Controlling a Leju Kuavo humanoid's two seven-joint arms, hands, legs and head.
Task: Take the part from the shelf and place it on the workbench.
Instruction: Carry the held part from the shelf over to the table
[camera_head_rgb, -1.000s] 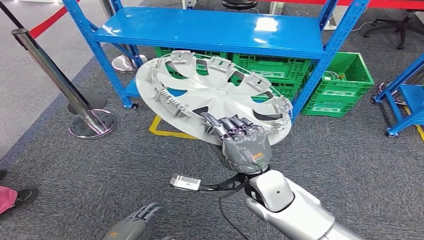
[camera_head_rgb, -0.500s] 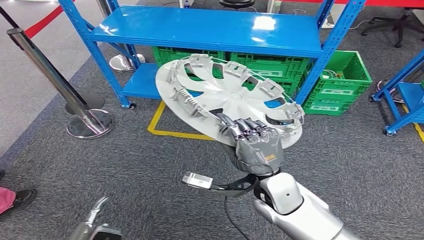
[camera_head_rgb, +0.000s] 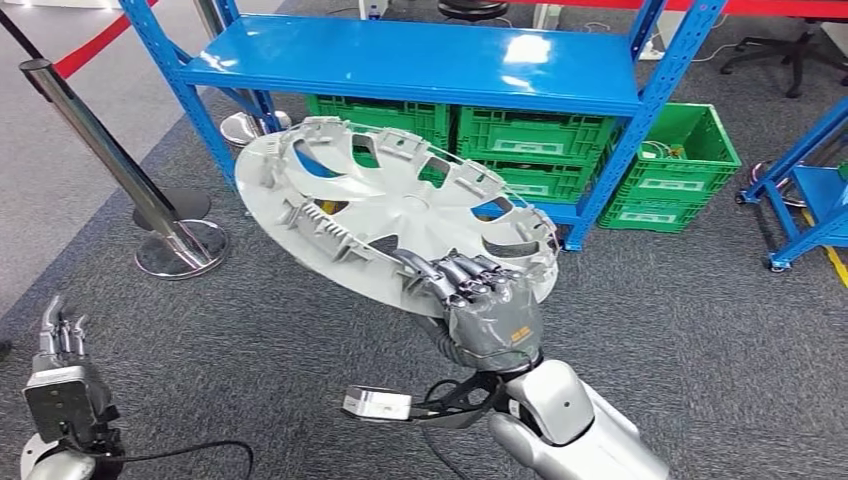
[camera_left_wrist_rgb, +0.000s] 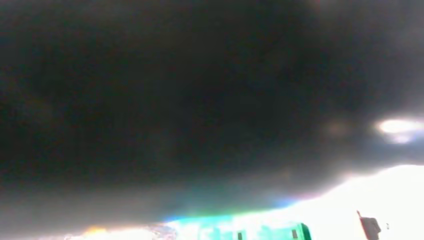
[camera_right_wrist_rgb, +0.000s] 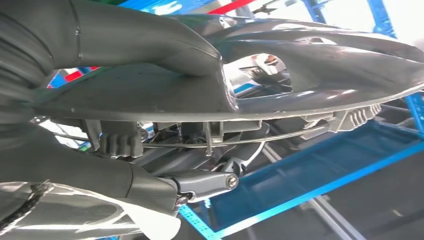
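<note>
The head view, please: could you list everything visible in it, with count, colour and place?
wheel cover: one, light grey, held tilted above the carpet in front of the shelf.
shelf: one, blue, at the back, its top board bare.
crates: several, green, under the shelf; two more, stacked, stand on the carpet to its right.
barrier posts: two, silver, with round bases, on the left.
barrier tape: one, red, upper left.
floor markings: two, yellow, one partly hidden by the wheel cover, one at the far right.
second rack: one, blue, far right edge.
carpet: grey, throughout.
right hand: one, grey, gripping the wheel cover's near rim.
left hand: one, grey, lower left, holding nothing.
</note>
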